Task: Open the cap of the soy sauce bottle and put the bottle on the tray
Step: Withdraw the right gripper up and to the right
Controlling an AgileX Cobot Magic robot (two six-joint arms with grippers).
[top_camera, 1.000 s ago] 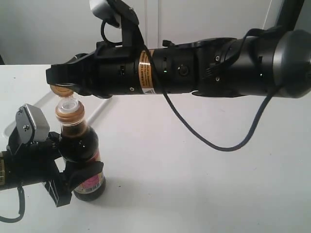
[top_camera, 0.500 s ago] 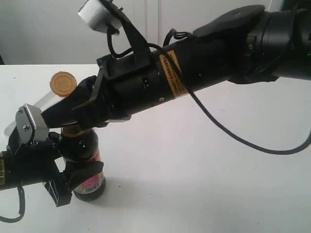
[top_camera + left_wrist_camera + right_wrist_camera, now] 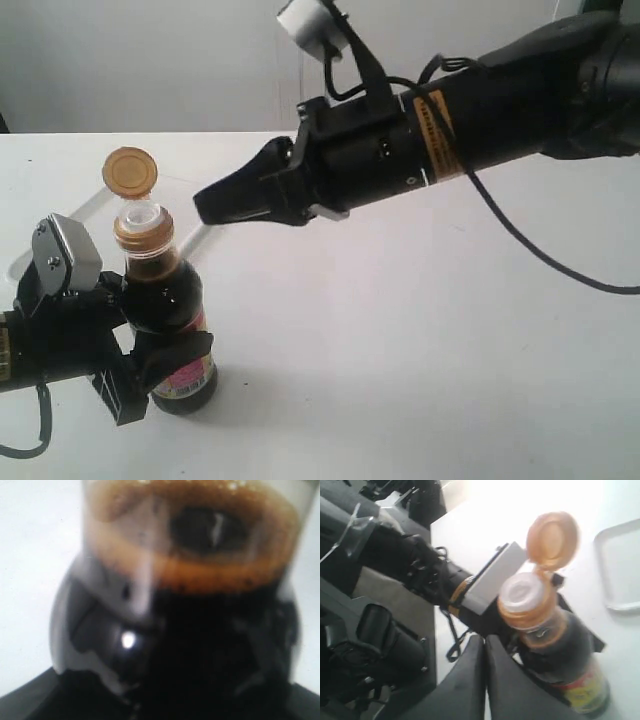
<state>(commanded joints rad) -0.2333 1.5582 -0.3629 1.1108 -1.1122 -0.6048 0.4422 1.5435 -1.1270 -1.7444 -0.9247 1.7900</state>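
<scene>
The soy sauce bottle [image 3: 172, 320] stands upright on the white table, dark liquid filling it, its pink and yellow label low on the body. My left gripper [image 3: 150, 355] is shut on the bottle's body; the left wrist view is filled by the blurred bottle [image 3: 190, 620]. The golden-brown cap [image 3: 130, 171] is flipped up on its hinge, baring the white spout [image 3: 141, 213]. My right gripper [image 3: 205, 207] is shut and empty, to the right of the spout and apart from it. In the right wrist view the open cap [image 3: 553, 537] and bottle [image 3: 565, 650] sit beyond the closed fingers [image 3: 470, 670]. The tray [image 3: 620, 570] lies behind the bottle.
The tray's rim [image 3: 90, 205] shows behind the bottle at the table's left. The right arm [image 3: 470, 120] reaches across from the upper right, its cable [image 3: 540, 250] hanging over the table. White tabletop [image 3: 400, 350] spreads to the right of the bottle.
The right gripper flipped the cap open, swept down past the bottle's neck, then drew back up and to the right. The cap now stands open. The left gripper and bottle have not moved.
</scene>
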